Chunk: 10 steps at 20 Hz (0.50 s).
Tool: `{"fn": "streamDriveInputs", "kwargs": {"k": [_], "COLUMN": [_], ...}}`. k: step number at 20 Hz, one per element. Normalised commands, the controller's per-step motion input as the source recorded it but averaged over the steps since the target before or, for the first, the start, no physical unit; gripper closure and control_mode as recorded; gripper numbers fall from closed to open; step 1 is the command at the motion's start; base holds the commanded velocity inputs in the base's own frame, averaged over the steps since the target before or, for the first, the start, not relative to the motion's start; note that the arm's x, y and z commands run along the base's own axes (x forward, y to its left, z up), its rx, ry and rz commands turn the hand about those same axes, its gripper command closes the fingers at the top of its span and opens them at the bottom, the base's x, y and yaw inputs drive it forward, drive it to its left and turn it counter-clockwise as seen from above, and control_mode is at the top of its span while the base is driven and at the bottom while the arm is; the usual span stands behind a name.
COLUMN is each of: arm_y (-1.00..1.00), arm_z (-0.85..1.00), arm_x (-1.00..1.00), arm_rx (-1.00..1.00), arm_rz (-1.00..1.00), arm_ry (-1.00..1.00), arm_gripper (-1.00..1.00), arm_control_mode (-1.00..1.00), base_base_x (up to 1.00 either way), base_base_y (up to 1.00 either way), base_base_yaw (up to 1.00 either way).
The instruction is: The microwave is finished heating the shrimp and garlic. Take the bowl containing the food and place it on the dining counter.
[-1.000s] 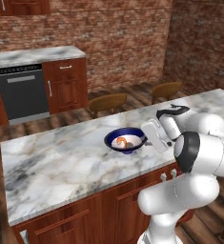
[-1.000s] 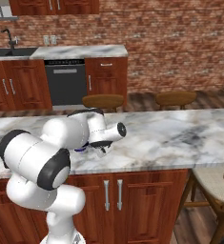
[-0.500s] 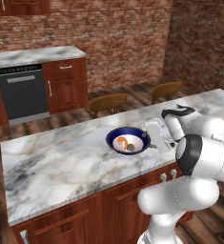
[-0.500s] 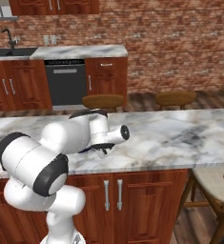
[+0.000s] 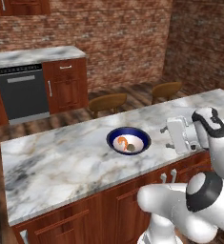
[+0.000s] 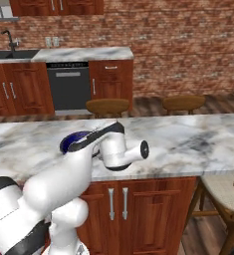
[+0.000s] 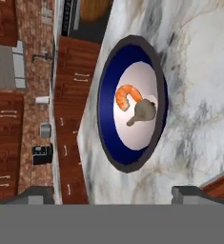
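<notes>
I see the bowl (image 5: 128, 140) standing on the desk (image 5: 61, 162), shrimp (image 5: 122, 142) and garlic (image 5: 131, 148) inside; my tool (image 5: 166, 137) is beside it, jaws wide apart.

Right base view: arm covers most of bowl (image 6: 71, 141); blue rim sliver visible, contents hidden. Left base view: table (image 5: 51, 162) cut by right edge. Hand view: fingers (image 7: 189, 194) cropped at bottom.
</notes>
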Motion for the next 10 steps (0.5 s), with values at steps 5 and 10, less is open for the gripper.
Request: {"fn": "streamDriveInputs", "kwargs": {"k": [5, 10], "arm_y": [0.05, 0.48], "arm_z": [0.7, 0.7], "arm_x": [-1.0, -1.0], "arm_rx": [0.02, 0.0], "arm_rz": [0.0, 0.0], "arm_ry": [-0.21, -0.31], "arm_gripper": [-1.0, -1.0], "arm_control_mode": [-1.0, -1.0], "base_base_x": [0.0, 0.0], "base_base_y": [0.0, 0.0], "base_base_yaw": [0.0, 0.0]}}
